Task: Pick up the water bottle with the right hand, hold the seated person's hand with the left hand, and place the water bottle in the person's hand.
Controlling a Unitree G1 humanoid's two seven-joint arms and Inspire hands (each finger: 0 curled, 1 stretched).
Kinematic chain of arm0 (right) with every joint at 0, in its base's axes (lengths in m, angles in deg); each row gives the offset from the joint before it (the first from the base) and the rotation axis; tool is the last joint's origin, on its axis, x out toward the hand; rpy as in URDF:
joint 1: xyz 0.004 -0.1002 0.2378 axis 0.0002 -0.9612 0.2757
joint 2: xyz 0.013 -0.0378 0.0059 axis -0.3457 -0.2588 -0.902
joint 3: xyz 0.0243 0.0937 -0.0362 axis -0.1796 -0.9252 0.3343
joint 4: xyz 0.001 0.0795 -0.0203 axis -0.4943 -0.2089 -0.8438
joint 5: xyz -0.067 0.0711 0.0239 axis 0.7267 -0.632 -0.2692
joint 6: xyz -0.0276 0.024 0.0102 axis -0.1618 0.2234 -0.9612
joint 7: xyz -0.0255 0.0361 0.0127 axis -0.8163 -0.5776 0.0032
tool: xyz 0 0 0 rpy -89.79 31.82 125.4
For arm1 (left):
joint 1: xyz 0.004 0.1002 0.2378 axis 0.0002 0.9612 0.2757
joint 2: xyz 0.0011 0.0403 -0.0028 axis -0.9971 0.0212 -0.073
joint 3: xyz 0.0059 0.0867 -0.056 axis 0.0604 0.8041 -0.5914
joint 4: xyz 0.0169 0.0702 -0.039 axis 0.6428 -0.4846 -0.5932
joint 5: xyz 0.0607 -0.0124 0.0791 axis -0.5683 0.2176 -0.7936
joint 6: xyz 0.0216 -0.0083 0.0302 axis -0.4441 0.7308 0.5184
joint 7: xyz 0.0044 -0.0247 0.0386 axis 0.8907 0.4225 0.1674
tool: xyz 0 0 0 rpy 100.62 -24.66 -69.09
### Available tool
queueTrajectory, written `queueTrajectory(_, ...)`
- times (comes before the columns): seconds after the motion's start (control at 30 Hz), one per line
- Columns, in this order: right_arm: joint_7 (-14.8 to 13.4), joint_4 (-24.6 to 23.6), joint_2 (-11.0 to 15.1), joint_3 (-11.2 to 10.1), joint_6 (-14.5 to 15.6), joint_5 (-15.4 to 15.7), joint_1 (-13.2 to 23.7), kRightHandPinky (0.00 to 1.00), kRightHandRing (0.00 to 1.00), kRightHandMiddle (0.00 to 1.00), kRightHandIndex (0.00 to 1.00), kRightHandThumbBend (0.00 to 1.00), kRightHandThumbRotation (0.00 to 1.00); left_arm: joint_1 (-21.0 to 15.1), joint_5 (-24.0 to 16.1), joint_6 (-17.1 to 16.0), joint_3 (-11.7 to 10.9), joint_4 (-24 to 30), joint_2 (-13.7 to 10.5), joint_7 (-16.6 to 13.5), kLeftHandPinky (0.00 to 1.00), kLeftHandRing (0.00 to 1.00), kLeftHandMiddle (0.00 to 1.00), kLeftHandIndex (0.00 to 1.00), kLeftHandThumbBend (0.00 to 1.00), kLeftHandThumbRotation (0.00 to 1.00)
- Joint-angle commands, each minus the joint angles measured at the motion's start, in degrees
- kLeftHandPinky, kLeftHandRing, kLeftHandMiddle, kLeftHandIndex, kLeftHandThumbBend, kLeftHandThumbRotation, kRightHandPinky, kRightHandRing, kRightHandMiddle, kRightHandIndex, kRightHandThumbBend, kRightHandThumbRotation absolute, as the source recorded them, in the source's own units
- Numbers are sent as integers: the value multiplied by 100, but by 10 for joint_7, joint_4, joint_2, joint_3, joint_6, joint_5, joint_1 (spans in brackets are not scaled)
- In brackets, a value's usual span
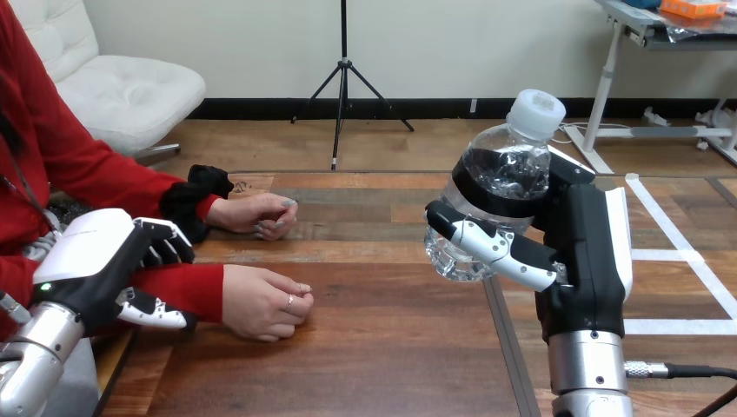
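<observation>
A clear water bottle (501, 185) with a white cap and a dark label band is held tilted above the table's right part. My right hand (587, 249) is shut on it, thumb across its lower front. At the left, my left hand (97, 254) sits on the person's nearer red-sleeved forearm (178, 288), fingers (167, 244) curled over the sleeve and thumb (155, 312) in front of it. That arm's hand (263, 302) rests on the table as a loose fist. The person's farther hand (259, 214) lies curled on the table behind it.
The wooden table (382, 339) spreads between the person's hands and the bottle. A metal seam (508, 347) runs down the tabletop just left of my right forearm.
</observation>
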Motion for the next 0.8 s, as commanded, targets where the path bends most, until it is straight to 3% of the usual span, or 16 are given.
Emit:
queueTrajectory(0.0, -6, 0, -16, 3, -10, 2, 55, 27, 33, 45, 45, 78, 0, -10, 21, -15, -18, 26, 13, 2, 46, 49, 52, 51, 94, 0)
queueTrajectory(0.33, -5, 12, -18, 7, -14, 0, 61, 27, 33, 45, 45, 78, 0, -4, 51, -23, -34, 30, 27, 34, 45, 49, 52, 51, 91, 0)
queueTrajectory(0.77, -13, 21, -20, 14, -13, 10, 63, 27, 33, 45, 45, 78, 0, -5, 41, -25, -30, 36, 33, 23, 44, 48, 52, 50, 92, 0)
